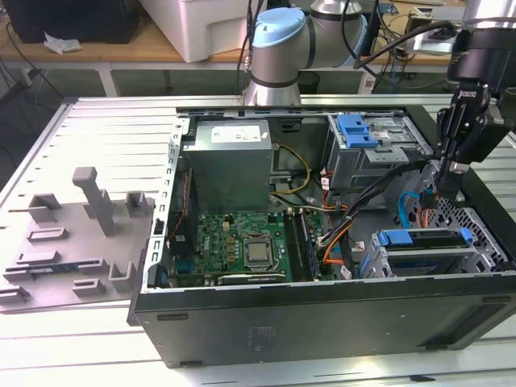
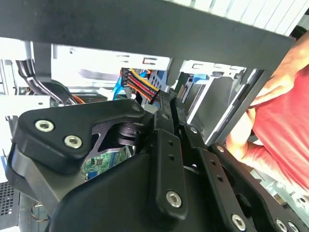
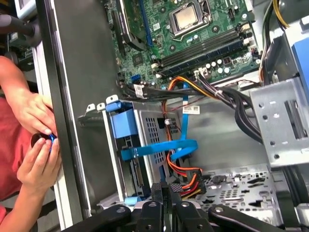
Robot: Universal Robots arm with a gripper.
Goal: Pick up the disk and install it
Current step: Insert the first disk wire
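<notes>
Exterior view: claw (image 1: 448, 190) fingers closed on something, hovering at one o'clock of the disk (image 1: 425, 237), which sits edge-on in the drive cage (image 1: 419, 260) at the case's (image 1: 322, 322) four o'clock corner, so installed, I'd judge.

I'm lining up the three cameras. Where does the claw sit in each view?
Exterior view: claw at the exterior view's right, dipped into the open computer case.
Second wrist view: claw, tips nearly shut, pointing at the red-orange-yellow wires.
First wrist view: claw tips beside those wires' black connector.
Shared landmark: the red-orange-yellow wires.
</notes>
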